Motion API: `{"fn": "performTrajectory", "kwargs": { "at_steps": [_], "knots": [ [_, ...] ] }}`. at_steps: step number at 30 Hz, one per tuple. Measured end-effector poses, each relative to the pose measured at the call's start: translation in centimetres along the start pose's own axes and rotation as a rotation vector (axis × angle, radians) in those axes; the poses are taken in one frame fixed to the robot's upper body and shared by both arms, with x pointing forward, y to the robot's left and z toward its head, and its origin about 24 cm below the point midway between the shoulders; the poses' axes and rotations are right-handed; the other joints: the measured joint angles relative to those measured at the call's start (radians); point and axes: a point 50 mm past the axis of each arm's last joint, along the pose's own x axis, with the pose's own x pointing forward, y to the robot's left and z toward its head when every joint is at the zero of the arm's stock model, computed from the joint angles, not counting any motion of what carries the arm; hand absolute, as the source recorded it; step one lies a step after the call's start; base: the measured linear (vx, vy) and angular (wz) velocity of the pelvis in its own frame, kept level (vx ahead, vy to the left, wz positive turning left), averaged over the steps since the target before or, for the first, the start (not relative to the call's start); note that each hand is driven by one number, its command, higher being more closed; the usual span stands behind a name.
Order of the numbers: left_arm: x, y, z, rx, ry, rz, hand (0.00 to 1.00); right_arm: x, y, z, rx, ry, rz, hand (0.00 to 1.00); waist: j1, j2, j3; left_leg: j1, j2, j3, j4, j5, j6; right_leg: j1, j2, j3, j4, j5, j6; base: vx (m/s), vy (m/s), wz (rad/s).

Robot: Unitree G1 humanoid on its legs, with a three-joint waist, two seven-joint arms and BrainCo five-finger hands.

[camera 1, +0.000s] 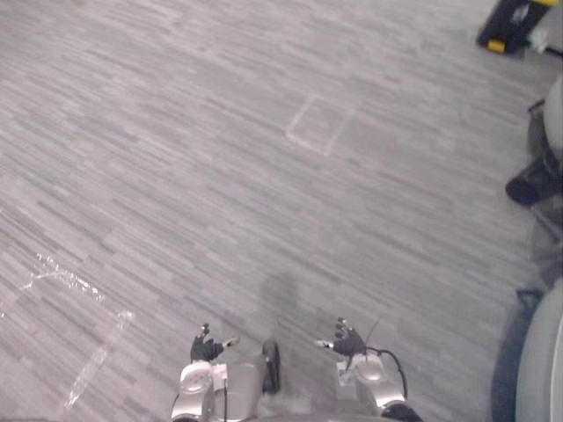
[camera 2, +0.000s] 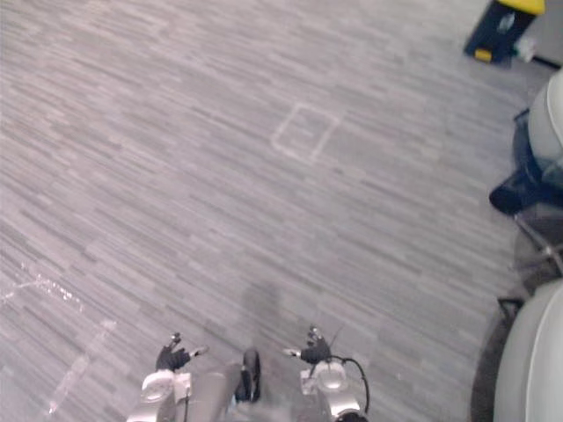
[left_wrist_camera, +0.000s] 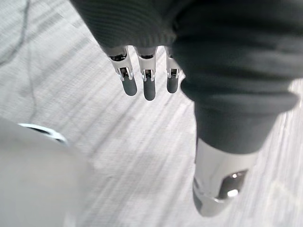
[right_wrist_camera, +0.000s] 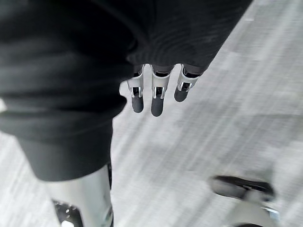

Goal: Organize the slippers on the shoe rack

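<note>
Nearest, the left hand and the right hand hang low in front of the robot, well apart. In each wrist view the fingers lie straight and side by side, relaxed, the thumb off to one side, with nothing between them. Neither hand carries a slipper, and I cannot tell where the slippers or the shoe rack stand. Under the hands is grey streaked floor, with pale tape marks to the left and a faint square outline farther on. A dark and yellow object sits at the far right. A slipper will likely be light, soft and bendy, so a pinch across the strap or heel edge should hold better than a grasp round the limp sole.
</note>
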Motion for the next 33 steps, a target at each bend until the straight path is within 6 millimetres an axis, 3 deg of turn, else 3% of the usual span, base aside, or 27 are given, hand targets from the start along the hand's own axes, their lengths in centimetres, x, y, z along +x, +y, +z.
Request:
{"fn": "performTrajectory", "kwargs": {
  "at_steps": [1,3,5,7,8,9,10,11,12,13,14,15,16,17,18,19,21,23,25,26,27,28,30,31,32,33],
  "knots": [
    [-0.1,-0.4,-0.3,-0.002,0.010,-0.012,0.00,-0.4,0.0,-0.7,0.010,0.015,-0.002,0.00,-0.013,0.009,-0.005,0.084,0.001,-0.038,-0.068,-0.004,0.005,-0.085,0.012,-0.039,0.019,-0.057,-0.031,0.53,0.068,0.65],
    [-0.1,-0.8,-0.3,-0.011,0.017,-0.021,0.00,-0.4,-0.1,0.2,0.019,-0.033,-0.006,0.00,-0.030,0.010,-0.006,0.162,0.013,-0.085,-0.117,-0.024,0.007,-0.204,0.020,-0.108,-0.067,-0.122,-0.062,0.51,0.008,0.72],
    [-0.3,-1.2,-1.0,-0.015,0.045,-0.028,0.00,-0.4,-0.1,0.5,0.024,-0.050,-0.008,0.00,-0.046,0.008,-0.005,0.236,0.034,-0.117,-0.146,-0.051,0.000,-0.271,0.048,-0.157,-0.262,-0.139,-0.061,0.52,-0.057,0.54],
    [-0.3,-1.6,-0.8,-0.007,0.039,-0.043,0.00,-0.3,-0.1,0.8,0.030,-0.060,-0.011,0.00,-0.061,0.000,-0.011,0.312,0.045,-0.149,-0.199,-0.086,-0.026,-0.312,0.083,-0.166,-0.651,-0.032,-0.053,0.62,-0.097,0.60],
    [-0.2,-1.7,-0.7,-0.004,0.035,-0.047,0.00,-0.3,-0.1,0.8,0.032,-0.058,-0.010,0.00,-0.063,-0.004,-0.013,0.328,0.045,-0.156,-0.210,-0.096,-0.034,-0.319,0.086,-0.168,-0.720,-0.004,-0.057,0.50,-0.125,0.60],
    [-0.2,-1.7,-0.7,-0.003,0.037,-0.046,0.00,-0.3,0.0,0.8,0.034,-0.056,-0.008,0.00,-0.063,-0.007,-0.015,0.371,0.047,-0.172,-0.225,-0.120,-0.055,-0.329,0.094,-0.180,-0.798,0.052,-0.093,0.68,-0.190,0.60],
    [-0.4,-1.7,-1.3,-0.003,0.059,-0.046,0.00,-0.3,-0.1,0.8,0.034,-0.057,-0.012,0.00,-0.073,0.009,-0.030,0.397,0.072,-0.186,-0.218,-0.133,-0.075,-0.322,0.110,-0.182,-0.767,0.158,-0.156,0.82,-0.231,0.50],
    [-0.5,-1.8,-1.6,-0.006,0.066,-0.047,0.00,-0.3,-0.2,0.8,0.040,-0.054,-0.015,0.00,-0.073,0.015,-0.048,0.397,0.089,-0.189,-0.205,-0.134,-0.077,-0.327,0.116,-0.184,-0.747,0.172,-0.169,0.87,-0.232,0.38],
    [-0.8,-2.1,-2.0,-0.014,0.077,-0.052,0.00,-0.2,-0.3,0.9,0.056,-0.055,-0.025,0.00,-0.062,0.057,-0.059,0.388,0.127,-0.195,-0.142,-0.124,-0.094,-0.321,0.131,-0.214,-0.697,0.121,-0.180,0.74,-0.197,0.27],
    [-0.8,-2.5,-1.9,-0.023,0.074,-0.061,0.00,-0.2,-0.6,1.0,0.058,-0.058,-0.033,0.00,-0.068,0.069,-0.055,0.354,0.130,-0.192,-0.020,-0.081,-0.138,-0.299,0.130,-0.235,-0.647,0.070,-0.181,0.73,-0.202,0.27],
    [-0.8,-2.8,-1.7,-0.030,0.071,-0.065,0.00,-0.2,-0.7,1.0,0.055,-0.058,-0.034,0.00,-0.071,0.076,-0.051,0.331,0.130,-0.187,0.057,-0.052,-0.139,-0.279,0.133,-0.248,-0.631,0.049,-0.183,0.68,-0.245,0.20],
    [-1.0,-2.4,-2.2,-0.040,0.088,-0.053,0.00,-0.3,-0.9,0.6,0.035,-0.050,-0.029,0.00,-0.078,0.090,-0.051,0.256,0.140,-0.156,0.317,0.079,-0.157,-0.189,0.147,-0.269,-0.644,-0.011,-0.185,0.54,-0.205,-0.12],
    [-1.2,-1.9,-2.8,-0.054,0.103,-0.032,0.00,-0.5,-0.4,0.4,0.024,-0.049,-0.010,0.00,-0.066,0.098,-0.052,0.183,0.169,-0.130,0.501,0.215,-0.199,-0.118,0.164,-0.248,-0.691,-0.047,-0.188,0.69,-0.151,-0.39],
    [-1.2,-1.4,-2.7,-0.072,0.095,-0.013,0.00,-0.6,-0.2,0.5,0.018,-0.051,-0.003,0.00,-0.054,0.111,-0.051,0.114,0.210,-0.091,0.668,0.198,-0.191,-0.067,0.194,-0.229,-0.721,-0.072,-0.193,0.68,-0.036,-0.77],
    [-1.1,-0.8,-2.3,-0.094,0.078,0.012,0.00,-0.7,0.5,0.3,0.033,-0.037,0.010,0.00,-0.041,0.116,-0.045,0.006,0.253,-0.039,0.832,0.114,-0.154,0.009,0.211,-0.190,-0.746,-0.108,-0.201,0.78,-0.004,-0.85],
    [-1.1,-0.2,-2.0,-0.102,0.053,0.031,0.00,-0.7,1.2,0.3,0.046,-0.033,0.024,0.00,-0.029,0.085,-0.037,-0.079,0.265,0.000,0.859,0.070,-0.142,0.071,0.206,-0.153,-0.779,-0.133,-0.191,0.62,-0.018,-0.77],
    [-1.1,0.3,-1.4,-0.105,0.015,0.041,0.00,-0.8,1.7,-0.1,0.056,-0.018,0.032,0.00,-0.012,0.072,-0.037,-0.180,0.266,0.034,0.805,0.017,-0.130,0.148,0.189,-0.106,-0.832,-0.150,-0.174,0.59,0.028,-0.76],
    [-1.2,0.5,-1.2,-0.114,0.000,0.051,0.00,-0.8,1.7,-0.4,0.052,-0.001,0.035,0.00,0.007,0.069,-0.039,-0.275,0.239,0.045,0.602,-0.026,-0.148,0.234,0.148,-0.042,-0.874,-0.184,-0.132,0.66,0.160,-0.94],
    [-1.3,0.7,-1.2,-0.117,-0.005,0.057,0.00,-0.8,1.7,-0.5,0.052,0.005,0.032,0.00,0.015,0.062,-0.041,-0.307,0.190,0.001,0.288,0.017,-0.151,0.309,0.093,0.001,-0.886,-0.236,-0.085,0.67,0.280,-0.73],
    [-1.5,0.6,-1.5,-0.117,-0.002,0.056,0.00,-0.8,1.6,-0.5,0.049,0.005,0.031,0.00,0.017,0.070,-0.047,-0.303,0.178,-0.035,0.142,0.094,-0.163,0.333,0.083,0.028,-0.883,-0.264,-0.063,0.85,0.406,-0.73],
    [-1.4,1.3,-1.6,-0.104,0.000,0.068,0.00,-0.8,1.7,-1.1,0.042,0.033,0.033,0.00,0.023,0.052,-0.050,-0.281,0.153,-0.019,0.149,0.144,-0.139,0.360,0.053,0.071,-0.881,-0.285,-0.052,0.82,0.414,-0.52],
    [-1.2,1.7,-1.7,-0.092,0.006,0.075,0.00,-0.7,1.9,-1.0,0.021,0.035,0.053,0.00,0.011,0.025,-0.075,-0.283,0.139,0.005,0.161,0.111,-0.127,0.324,0.037,0.115,-0.857,-0.239,-0.082,0.80,0.414,-0.46],
    [-1.2,2.0,-1.6,-0.085,0.004,0.079,0.00,-0.7,2.3,-0.7,0.032,0.021,0.059,0.00,0.013,0.011,-0.087,-0.280,0.139,0.022,0.221,0.050,-0.089,0.282,0.025,0.166,-0.758,-0.173,-0.078,0.57,0.301,-0.34],
    [-1.1,2.3,-1.8,-0.072,0.014,0.085,0.00,-0.7,2.3,-0.7,0.034,0.021,0.057,0.00,0.013,-0.009,-0.090,-0.237,0.124,0.058,0.228,0.013,-0.068,0.247,0.008,0.201,-0.633,-0.145,-0.035,0.48,0.235,-0.36],
    [-1.1,2.4,-2.0,-0.066,0.023,0.085,0.00,-0.7,2.2,-0.7,0.036,0.021,0.055,0.00,0.012,-0.012,-0.090,-0.209,0.119,0.070,0.225,-0.005,-0.061,0.221,0.006,0.220,-0.547,-0.123,-0.007,0.69,0.308,-0.69],
    [-1.0,2.4,-2.3,-0.058,0.040,0.082,0.00,-0.7,2.1,-0.7,0.041,0.021,0.049,0.00,0.012,-0.011,-0.085,-0.134,0.113,0.105,0.207,-0.046,-0.052,0.137,0.005,0.247,-0.317,-0.068,0.047,0.50,0.192,-0.86]
  ]
}}
